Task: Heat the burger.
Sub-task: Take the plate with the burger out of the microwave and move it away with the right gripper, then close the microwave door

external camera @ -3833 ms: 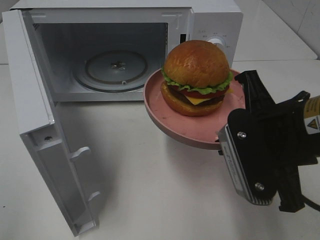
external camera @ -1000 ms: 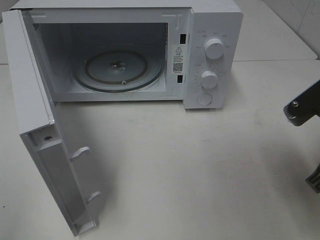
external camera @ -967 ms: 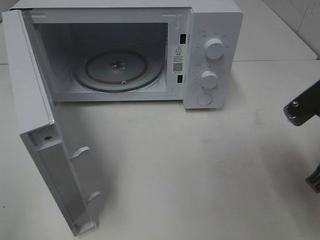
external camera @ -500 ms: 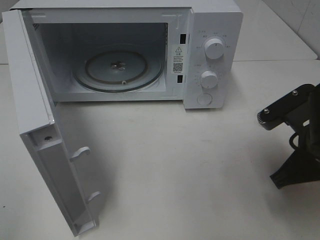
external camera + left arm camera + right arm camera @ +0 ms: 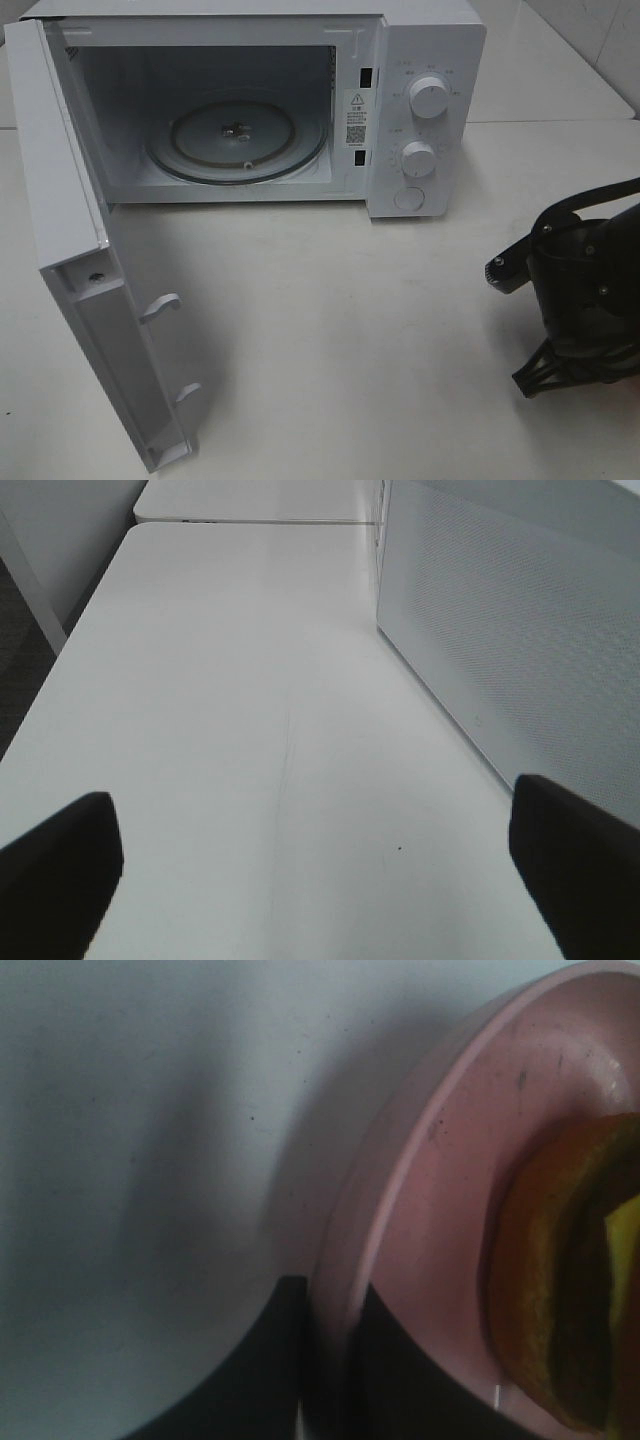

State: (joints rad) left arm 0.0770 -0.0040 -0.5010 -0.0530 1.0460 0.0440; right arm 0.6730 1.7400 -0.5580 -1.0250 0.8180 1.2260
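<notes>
In the right wrist view the burger [image 5: 570, 1290] shows partly: brown bun, dark patty and a bit of yellow cheese, lying on a round pink plate [image 5: 450, 1160]. My right gripper [image 5: 335, 1360] is shut on the plate's rim, one dark finger [image 5: 285, 1360] on each side. In the exterior view only the dark right arm [image 5: 580, 300] shows, low over the table at the right edge; burger and plate are hidden there. My left gripper [image 5: 318, 855] is open and empty above the table.
The white microwave [image 5: 425, 50] stands at the back with its door [image 5: 70, 200] swung open to the left and the glass turntable [image 5: 237, 138] bare. Its perforated side wall [image 5: 520, 630] is next to the left gripper. White table [image 5: 350, 330] in front.
Nearly four seconds ago the right gripper held plate and burger up by the microwave opening. It then drew off to the right edge; in the last second the arm has come back leftward and lower.
</notes>
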